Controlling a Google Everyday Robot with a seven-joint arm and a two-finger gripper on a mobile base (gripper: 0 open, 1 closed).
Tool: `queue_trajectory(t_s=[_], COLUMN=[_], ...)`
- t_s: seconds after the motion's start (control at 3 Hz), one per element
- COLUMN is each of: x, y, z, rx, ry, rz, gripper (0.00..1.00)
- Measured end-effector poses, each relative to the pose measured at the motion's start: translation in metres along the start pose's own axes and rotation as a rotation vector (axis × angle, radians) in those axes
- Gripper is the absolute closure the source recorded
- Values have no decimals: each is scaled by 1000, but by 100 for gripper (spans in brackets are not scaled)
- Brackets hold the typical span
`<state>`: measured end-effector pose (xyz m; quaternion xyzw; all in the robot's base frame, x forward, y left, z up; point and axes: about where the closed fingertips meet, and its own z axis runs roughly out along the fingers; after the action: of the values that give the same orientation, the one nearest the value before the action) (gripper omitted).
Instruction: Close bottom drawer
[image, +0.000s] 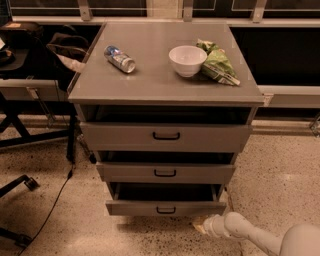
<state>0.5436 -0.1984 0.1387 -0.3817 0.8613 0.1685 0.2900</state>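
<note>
The one camera looks down on a grey desk (160, 80) with three drawers in its front. The bottom drawer (165, 207) is the lowest and narrowest of them, and it sits just above the speckled floor (280, 170). It stands partly pulled out, with a dark strip of its inside showing above the front panel. Its small black handle (166, 210) sits at the middle of the panel.

The tool (202, 226) is low down, just beside the drawer's lower right corner, a little below the right part of the front panel. It points left past that corner. I cannot tell whether it touches the panel, but it is clenched. Nothing shows in its grasp. The pale arm (250, 236) runs from it down to the picture's lower right edge.

Above, the middle drawer (165, 172) and the top drawer (165, 136) are each ajar too, with dark gaps over their fronts.

On the desk top a can (120, 58) lies on its side at the left. A white bowl (187, 60) stands upright right of centre, and a green bag (218, 65) lies just beside it, at its right. A black cable (50, 210) trails over the floor at the left.
</note>
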Motion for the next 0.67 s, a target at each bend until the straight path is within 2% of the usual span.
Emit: queue_trajectory(t_s=[0.67], x=[-1], y=[1], z=[2], rx=[4], ry=[-18], rz=[11], gripper=[100])
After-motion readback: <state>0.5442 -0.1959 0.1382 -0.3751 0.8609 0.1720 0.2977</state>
